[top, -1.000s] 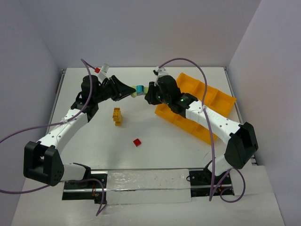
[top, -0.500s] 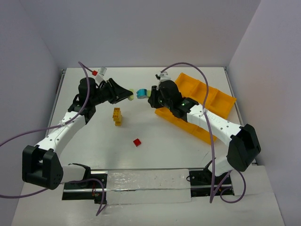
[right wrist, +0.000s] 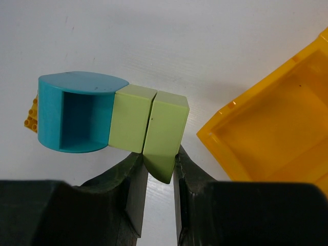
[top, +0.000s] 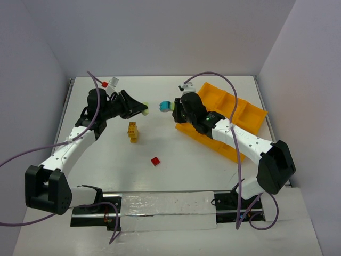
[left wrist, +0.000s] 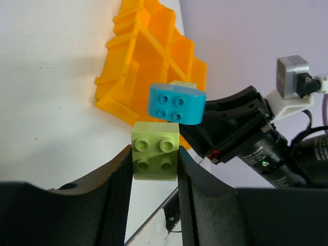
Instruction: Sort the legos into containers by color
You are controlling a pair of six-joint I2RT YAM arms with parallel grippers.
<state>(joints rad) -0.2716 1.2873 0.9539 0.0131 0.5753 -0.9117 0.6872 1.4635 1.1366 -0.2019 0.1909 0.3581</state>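
Seemingly early. Grips a light green brick point(left wrist: 155, 154) in the left tool point(left wrist: 154, 171), a light green pair point(right wrist: 148, 125) with teal piece point(right wrist: 77, 110) in the right tool point(right wrist: 158, 164), both raised left of the orange divided tray point(top: 242, 109). Leaves yellow stack point(top: 132, 132) and red brick point(top: 155, 161) on the desk point(top: 106, 165), farther left.

Desk point(top: 202, 160): white, flat, walled at the rear and both sides. Items resting directly on it:

- An orange-yellow divided tray point(top: 254, 113) at far right, set at an angle to the desk's edges.
- A yellow lego stack point(top: 132, 132) left of centre.
- A single red lego point(top: 155, 161) nearer the front (well apart from the tray).
- A mounting strip point(top: 170, 205) along the near edge.
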